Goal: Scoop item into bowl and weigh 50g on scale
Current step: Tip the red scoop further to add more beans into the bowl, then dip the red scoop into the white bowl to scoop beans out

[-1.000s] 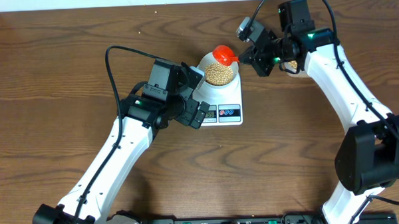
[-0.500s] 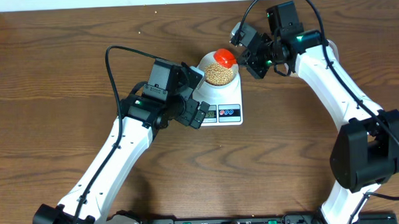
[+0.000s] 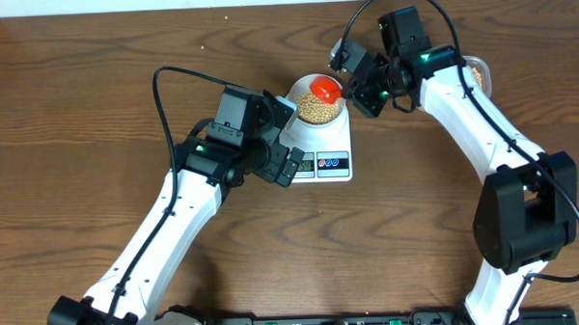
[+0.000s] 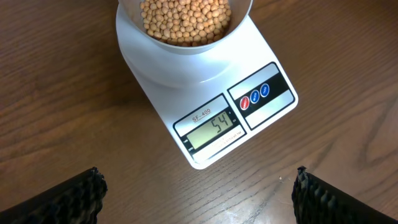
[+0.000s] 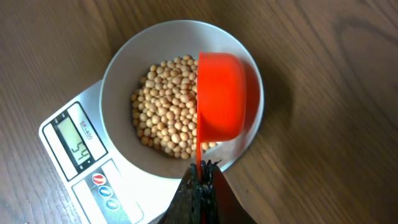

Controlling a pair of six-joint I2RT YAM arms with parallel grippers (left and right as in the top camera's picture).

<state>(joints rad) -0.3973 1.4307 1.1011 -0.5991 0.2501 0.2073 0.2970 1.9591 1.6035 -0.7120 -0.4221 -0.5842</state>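
The pale bowl (image 3: 303, 86) stands on the white scale (image 3: 332, 140) and holds many tan beans (image 3: 314, 107). The scale's display (image 4: 212, 129) reads 54. My right gripper (image 3: 357, 86) is shut on the handle of an orange scoop (image 3: 324, 86), whose cup is turned on its side over the right part of the bowl (image 5: 118, 68); the scoop (image 5: 221, 102) and beans (image 5: 165, 112) show in the right wrist view. My left gripper (image 3: 292, 165) is open and empty just left of the scale's front, its fingertips (image 4: 199, 196) wide apart above bare table.
A tub with more beans (image 3: 476, 74) shows partly behind the right arm at the right. The right arm reaches in from the right, the left arm from the lower left. Brown wooden table all round.
My right gripper has lowered the orange scoop a little over the right part of the bowl. The left arm has not moved.
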